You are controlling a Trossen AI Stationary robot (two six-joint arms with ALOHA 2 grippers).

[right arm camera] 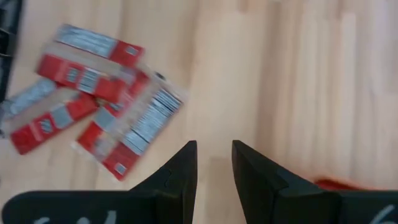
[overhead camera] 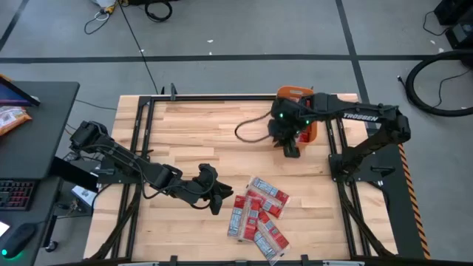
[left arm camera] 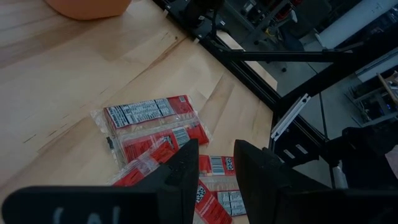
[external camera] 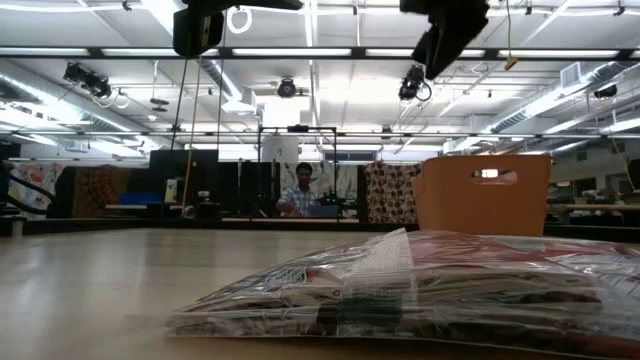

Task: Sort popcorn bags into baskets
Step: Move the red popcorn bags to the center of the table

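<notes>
Several red popcorn bags (overhead camera: 259, 216) with white label panels lie flat in an overlapping pile on the wooden table, near its front edge right of centre; the pile also shows in the low view (external camera: 430, 285). The orange basket (overhead camera: 295, 94) stands at the back edge of the table (external camera: 485, 195), just right of centre. My left gripper (overhead camera: 220, 201) hovers just left of the pile, open and empty, with the bags (left arm camera: 155, 127) below its fingers (left arm camera: 216, 149). My right gripper (overhead camera: 290, 150) hangs in the air just in front of the basket, open and empty (right arm camera: 214, 149). Its wrist view shows the pile (right arm camera: 93, 106) farther off.
Black frame rails (overhead camera: 336, 148) run along the table's sides. A dark cable loop (overhead camera: 247, 129) hangs from the right gripper. Bare wood stretches across the table's left and middle. A person (external camera: 300, 195) sits in the room far behind.
</notes>
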